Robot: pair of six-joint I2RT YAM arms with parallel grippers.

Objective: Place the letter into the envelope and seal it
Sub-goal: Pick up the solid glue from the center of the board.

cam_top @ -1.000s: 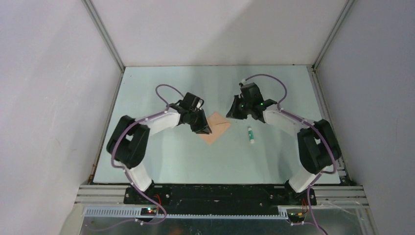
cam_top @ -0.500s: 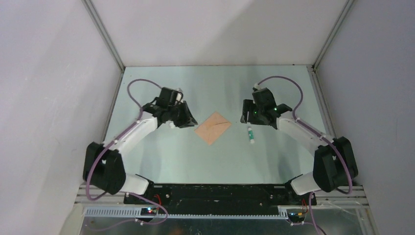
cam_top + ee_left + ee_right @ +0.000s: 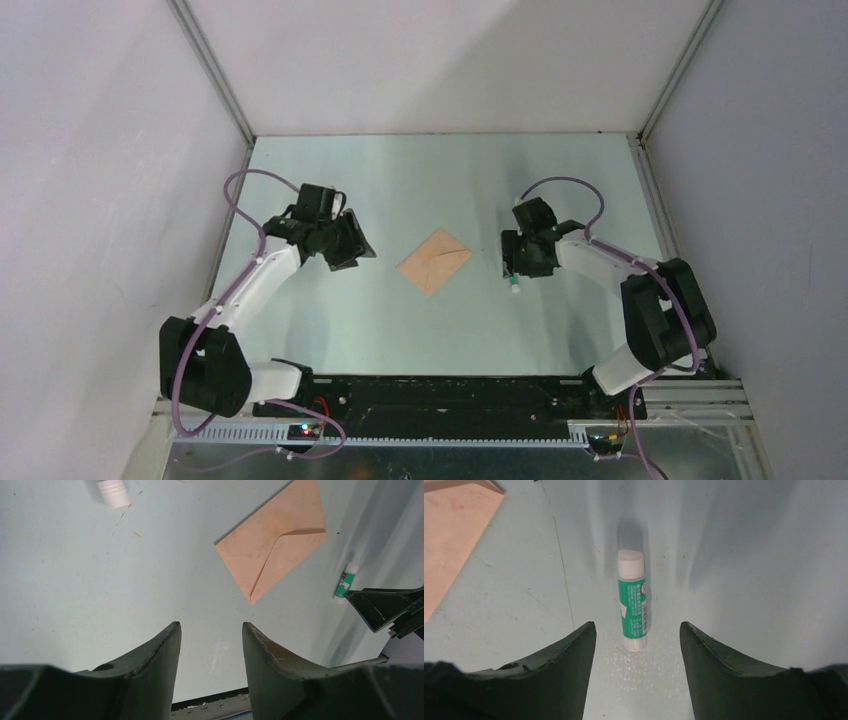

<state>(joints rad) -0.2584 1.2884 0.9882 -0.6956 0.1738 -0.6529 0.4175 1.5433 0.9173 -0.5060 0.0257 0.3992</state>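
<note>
Envelope (image 3: 435, 261) flat on bench (image 3: 400, 180), between the arms, flap folded down. Thin, light, floppy; best pinched at a raised edge or corner. Letter nowhere apart, possibly inside. Left tool (image 3: 210, 625) open, empty. Right tool (image 3: 636, 626) open, poised by glue stick (image 3: 632, 600), not gripping. Seen only from left wrist: white cap (image 3: 113, 492).

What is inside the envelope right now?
Nothing can be seen inside: the envelope lies flat with its flap folded down, covering the contents. No loose letter shows on the table.
</note>
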